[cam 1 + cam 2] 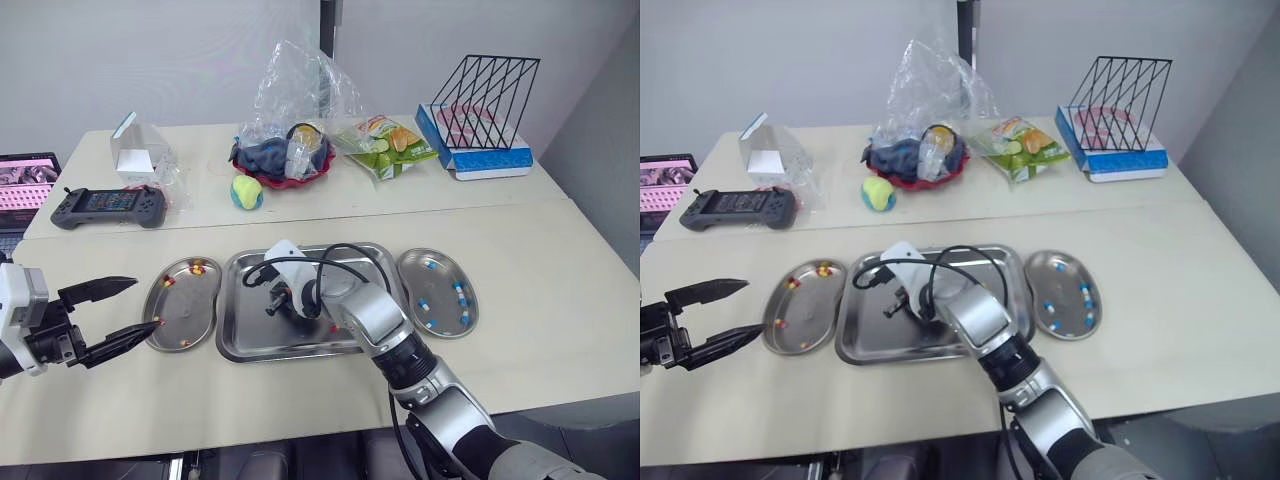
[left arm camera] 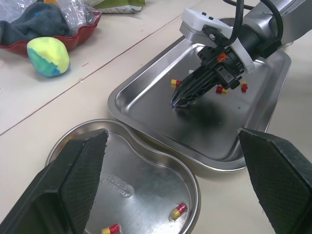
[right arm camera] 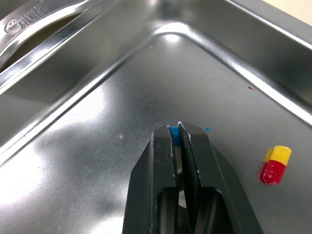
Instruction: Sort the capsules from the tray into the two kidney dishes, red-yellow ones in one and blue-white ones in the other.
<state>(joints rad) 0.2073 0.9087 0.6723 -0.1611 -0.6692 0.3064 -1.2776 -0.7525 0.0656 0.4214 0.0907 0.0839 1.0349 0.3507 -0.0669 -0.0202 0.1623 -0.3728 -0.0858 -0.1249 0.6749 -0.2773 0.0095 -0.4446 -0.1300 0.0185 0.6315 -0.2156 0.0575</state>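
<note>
Pinching what looks like a blue-white capsule (image 3: 173, 131), the right gripper (image 3: 176, 128) stands tip-down on the floor of the tray (image 1: 240, 345) at the middle of the frame. It is closed to a narrow slit, and only a blue sliver shows at the tip. The step in hand is the pickup of a blue-white one.

The next move calls for a lift clear of the tray's rim. Then comes a carry to the right kidney dish (image 1: 440, 285) at centre right, which already holds that colour, and a release over its floor. The grip looks slight, so I judge a slow lift wise.

A red-yellow capsule (image 3: 275, 164) lies near the closed tips, with a few more in the tray. The left gripper (image 1: 148, 302) hovers spread and empty at lower left, just beside the left kidney dish (image 1: 185, 300) with the red-yellow ones.
</note>
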